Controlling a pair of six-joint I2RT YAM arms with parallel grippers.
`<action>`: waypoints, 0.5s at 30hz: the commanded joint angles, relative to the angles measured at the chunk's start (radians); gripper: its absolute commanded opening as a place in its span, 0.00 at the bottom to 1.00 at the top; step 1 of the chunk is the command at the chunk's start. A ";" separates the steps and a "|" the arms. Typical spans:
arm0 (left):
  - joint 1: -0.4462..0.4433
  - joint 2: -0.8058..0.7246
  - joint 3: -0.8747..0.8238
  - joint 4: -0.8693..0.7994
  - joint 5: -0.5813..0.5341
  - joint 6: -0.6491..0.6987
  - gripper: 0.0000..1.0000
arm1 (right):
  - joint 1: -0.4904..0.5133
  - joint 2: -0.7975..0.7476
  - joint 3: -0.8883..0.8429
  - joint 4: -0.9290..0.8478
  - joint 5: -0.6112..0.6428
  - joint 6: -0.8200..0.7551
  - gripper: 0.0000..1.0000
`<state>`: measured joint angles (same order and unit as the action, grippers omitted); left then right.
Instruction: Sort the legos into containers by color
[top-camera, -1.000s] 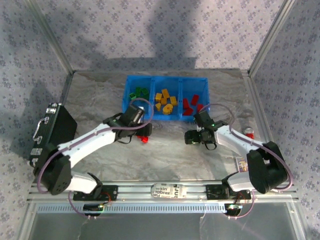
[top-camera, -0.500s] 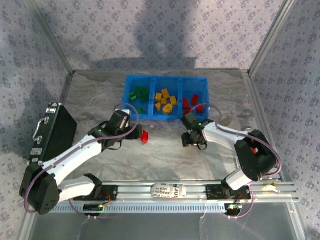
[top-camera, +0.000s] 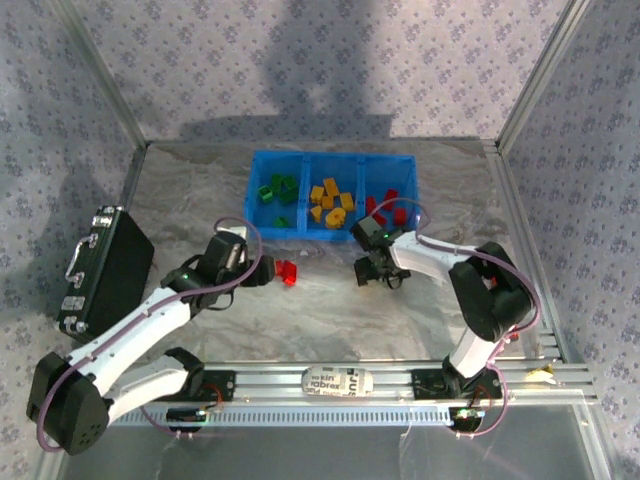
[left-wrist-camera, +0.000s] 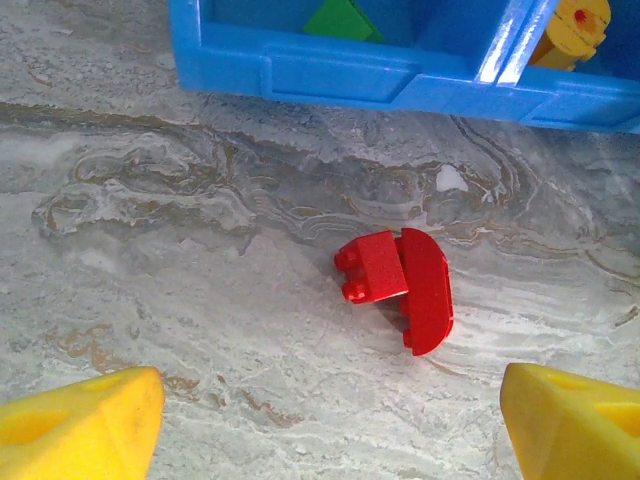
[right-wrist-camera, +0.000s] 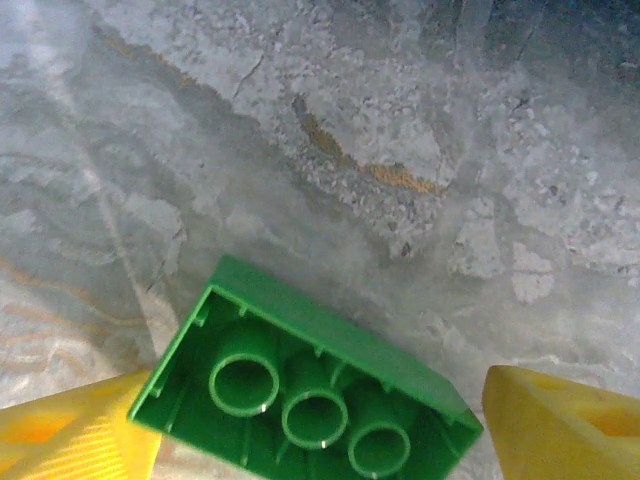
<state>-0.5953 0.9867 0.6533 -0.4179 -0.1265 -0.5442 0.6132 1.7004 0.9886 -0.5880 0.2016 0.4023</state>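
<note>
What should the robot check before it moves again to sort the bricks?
1. Left gripper open: ok.
2. Red brick lies on the table ahead of it, in front of the blue tray: ok.
3. Green brick lies upside down in the gap of the right gripper: ok.
4. Firm hold on the green brick: cannot tell.
5. Tray sections hold green, yellow and red apart: ok.

Bright even light, soft shadows
</note>
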 joint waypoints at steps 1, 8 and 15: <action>0.010 -0.022 -0.007 -0.005 0.012 -0.011 0.87 | -0.005 0.039 0.042 -0.026 0.012 -0.030 0.78; 0.017 -0.024 -0.005 -0.001 0.012 -0.003 0.87 | 0.023 0.036 0.051 -0.026 -0.008 -0.022 0.44; 0.032 -0.010 0.023 -0.005 0.015 0.020 0.87 | 0.090 0.013 0.154 -0.089 0.019 -0.018 0.40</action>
<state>-0.5728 0.9817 0.6460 -0.4183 -0.1196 -0.5404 0.6937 1.7245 1.0824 -0.6315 0.1959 0.3771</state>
